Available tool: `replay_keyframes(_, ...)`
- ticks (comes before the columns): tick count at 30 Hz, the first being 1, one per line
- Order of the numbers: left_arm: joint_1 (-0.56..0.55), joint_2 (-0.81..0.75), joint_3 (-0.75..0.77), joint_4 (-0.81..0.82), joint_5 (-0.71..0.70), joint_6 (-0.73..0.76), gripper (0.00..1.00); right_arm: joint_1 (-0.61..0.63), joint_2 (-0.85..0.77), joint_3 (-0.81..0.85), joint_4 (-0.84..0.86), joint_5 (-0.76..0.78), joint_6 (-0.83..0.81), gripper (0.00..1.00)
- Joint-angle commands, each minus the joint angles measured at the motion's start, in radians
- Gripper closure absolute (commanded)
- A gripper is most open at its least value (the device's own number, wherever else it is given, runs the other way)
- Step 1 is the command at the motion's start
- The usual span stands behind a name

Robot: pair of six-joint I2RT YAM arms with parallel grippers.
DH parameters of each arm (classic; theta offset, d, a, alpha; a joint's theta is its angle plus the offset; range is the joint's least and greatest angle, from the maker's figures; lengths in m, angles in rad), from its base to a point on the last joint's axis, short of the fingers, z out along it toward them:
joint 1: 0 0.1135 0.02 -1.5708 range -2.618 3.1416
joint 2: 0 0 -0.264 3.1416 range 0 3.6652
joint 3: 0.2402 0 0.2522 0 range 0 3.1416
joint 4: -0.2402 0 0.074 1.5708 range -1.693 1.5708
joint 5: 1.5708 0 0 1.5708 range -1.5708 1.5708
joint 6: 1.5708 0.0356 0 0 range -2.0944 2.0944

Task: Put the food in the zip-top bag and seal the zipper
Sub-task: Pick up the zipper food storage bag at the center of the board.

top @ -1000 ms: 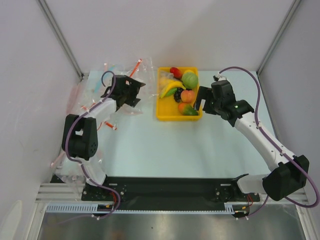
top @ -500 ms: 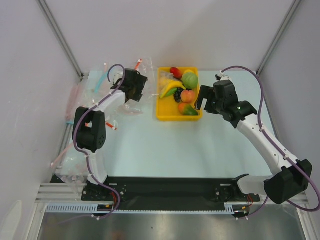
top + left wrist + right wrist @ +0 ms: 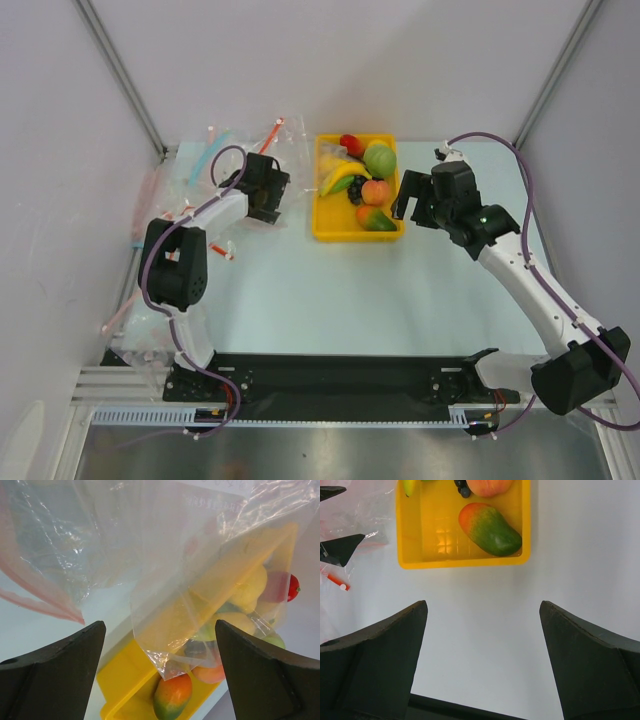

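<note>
The yellow tray (image 3: 322,225) holds the banana (image 3: 340,178), round green fruit (image 3: 379,160), peach (image 3: 375,192), mango (image 3: 375,219) and black grapes (image 3: 354,190). A clear pouch (image 3: 285,150) with a red zip strip (image 3: 274,132) lies crumpled just left of the tray. My left gripper (image 3: 272,195) hovers over the pouches, open and empty. In its wrist view clear plastic (image 3: 150,555) hangs before the open left gripper (image 3: 159,630), with the mango (image 3: 172,696) beyond. My right gripper (image 3: 410,200) is open just right of the tray. The open right gripper (image 3: 482,605) is over bare table, near the mango (image 3: 490,530).
More clear pouches with blue strips (image 3: 203,160) lie at the back left, and others run down the left edge (image 3: 150,215). A small red fruit (image 3: 350,143) sits at the tray's back. A red clip (image 3: 226,253) lies near the left arm. Grey walls close in both sides.
My left arm has come down a little over the pouch pile, its gripper turning. My right gripper has hardly moved. The food has not moved.
</note>
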Motion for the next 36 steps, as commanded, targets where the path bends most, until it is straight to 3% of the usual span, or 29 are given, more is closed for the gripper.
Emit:
replay_keyframes(1, -0.006, -0.001, 0.012, 0.059, 0.035, -0.031, 0.05, -0.002, -0.026, 0.003, 0.017, 0.002, -0.002, 0.00)
replay_keyframes(6, -0.009, 0.074, 0.047, 0.122, 0.048, -0.026, 0.24, -0.001, -0.026, 0.007, 0.018, 0.001, -0.012, 0.00)
replay_keyframes(8, -0.009, 0.082, 0.044, 0.171, 0.054, -0.009, 0.47, 0.001, -0.026, 0.007, 0.018, 0.002, -0.013, 0.00)
replay_keyframes(9, -0.009, 0.079, 0.046, 0.177, 0.057, 0.000, 0.63, 0.002, -0.024, 0.007, 0.018, 0.002, -0.013, 0.00)
replay_keyframes(11, -0.009, 0.061, 0.054, 0.186, 0.057, 0.044, 0.79, 0.007, -0.018, 0.010, 0.016, 0.002, -0.016, 0.00)
replay_keyframes(12, -0.009, 0.050, 0.055, 0.180, 0.055, 0.060, 0.96, 0.012, -0.015, 0.012, 0.016, 0.002, -0.016, 0.00)
replay_keyframes(13, -0.009, 0.038, 0.054, 0.172, 0.048, 0.069, 1.00, 0.015, -0.012, 0.015, 0.018, 0.002, -0.016, 0.00)
replay_keyframes(19, -0.007, -0.134, -0.034, 0.157, -0.003, 0.193, 1.00, 0.050, 0.051, 0.064, 0.021, -0.004, -0.018, 0.00)
replay_keyframes(28, -0.010, -0.393, -0.179, 0.197, 0.094, 0.505, 1.00, 0.085, 0.152, 0.147, 0.020, -0.064, 0.030, 0.00)
replay_keyframes(32, -0.022, -0.585, -0.261, 0.169, 0.090, 0.633, 1.00, 0.087, 0.163, 0.153, 0.023, -0.094, 0.057, 0.00)
replay_keyframes(36, -0.039, -0.746, -0.379, 0.162, 0.129, 0.640, 1.00, 0.087, 0.164, 0.167, 0.015, -0.104, 0.056, 0.00)
